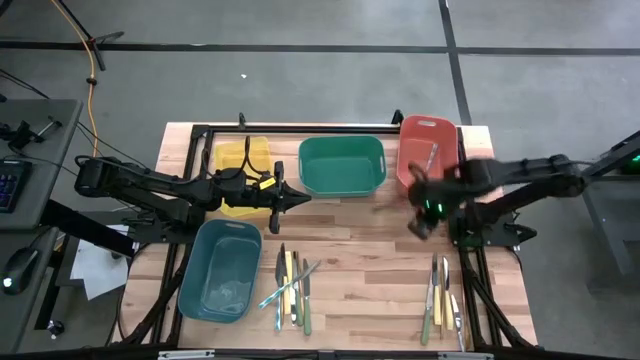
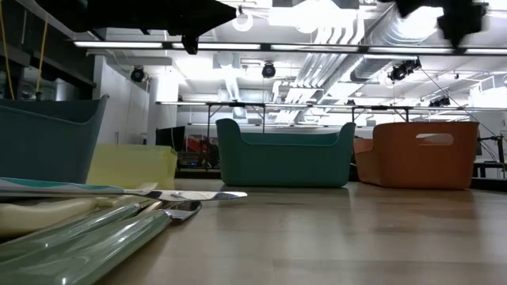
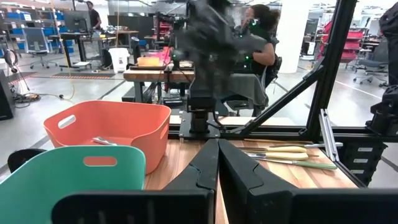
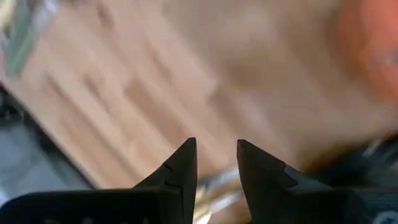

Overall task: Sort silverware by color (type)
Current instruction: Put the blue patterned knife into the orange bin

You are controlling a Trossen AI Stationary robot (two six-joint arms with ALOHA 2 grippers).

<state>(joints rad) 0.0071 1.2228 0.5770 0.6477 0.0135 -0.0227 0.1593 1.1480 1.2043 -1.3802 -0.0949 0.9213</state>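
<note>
Silverware lies in two loose clusters along the near edge of the wooden table (image 1: 380, 225), seen from above. Going left to right: the left arm reaches in from the table's left side, and the left gripper (image 1: 300, 199) hangs over the boards between the yellow bin (image 1: 243, 157) and the green bin (image 1: 342, 165), its jaws pressed together with nothing between them. Below it sits the teal bin (image 1: 220, 270). Just right of that bin is the left cluster of silverware (image 1: 291, 284), with yellow, green and silver-grey pieces crossing one another. The green bin stands at the middle of the far side. Farther right, the red bin (image 1: 428, 148) holds one silver-grey utensil (image 1: 431, 157). The right gripper (image 1: 421, 228) hovers over bare wood just in front of the red bin; its jaws stand a little apart, and the wrist view does not settle whether anything is between them. Below it lies the right cluster of silverware (image 1: 441, 300), roughly parallel pieces near the table's right corner.
</note>
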